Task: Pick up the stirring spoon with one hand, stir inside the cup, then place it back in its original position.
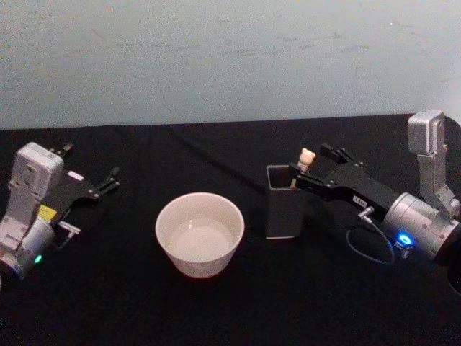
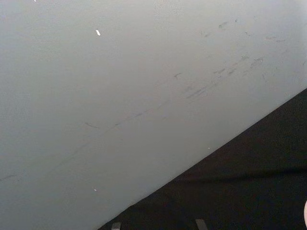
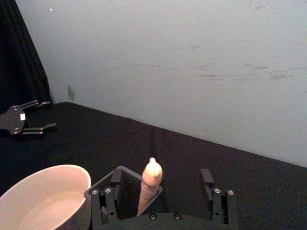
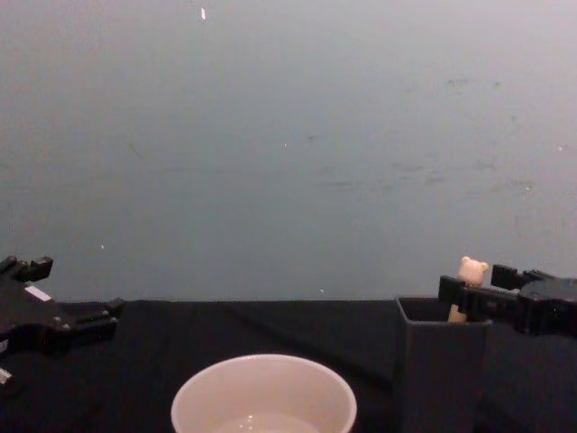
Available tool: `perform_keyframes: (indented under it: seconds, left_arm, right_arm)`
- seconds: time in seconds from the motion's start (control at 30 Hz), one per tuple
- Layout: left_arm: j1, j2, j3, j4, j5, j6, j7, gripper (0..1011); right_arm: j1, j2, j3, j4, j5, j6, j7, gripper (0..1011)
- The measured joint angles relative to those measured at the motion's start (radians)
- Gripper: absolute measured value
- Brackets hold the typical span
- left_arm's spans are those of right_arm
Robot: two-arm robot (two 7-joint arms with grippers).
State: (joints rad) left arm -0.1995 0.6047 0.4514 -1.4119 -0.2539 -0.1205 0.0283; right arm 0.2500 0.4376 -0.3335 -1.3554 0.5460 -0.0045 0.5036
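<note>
The wide round cream cup is plain in colour. To its right, a square box holder is seen in dark grey, and the slim stirring spoon is topped in beige. The tablecloth is black. The far pale grey-blue wall is marked with faint dark scuffs. The black-fingered, silver-bodied left gripper is lit green and the matching right gripper blue.

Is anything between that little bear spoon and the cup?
Only the wall of the dark holder: the stirring spoon stands inside it and must be lifted out first. The right gripper, open, flanks the spoon. Nothing visible stands between holder and cup.
</note>
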Motion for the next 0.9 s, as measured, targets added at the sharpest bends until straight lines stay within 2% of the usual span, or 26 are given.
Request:
perform_keyframes:
  seconds: [0.83, 0.9]
  left_arm:
    - [0.0, 0.0, 0.0, 0.0, 0.0, 0.0, 0.0, 1001]
    - [0.0, 0.0, 0.0, 0.0, 0.0, 0.0, 0.0, 1001]
  right_arm:
    - [-0.001, 0.001, 0.0, -0.002, 0.0, -0.001, -0.001, 1004]
    - [-0.001, 0.001, 0.0, -0.002, -0.001, -0.001, -0.001, 981]
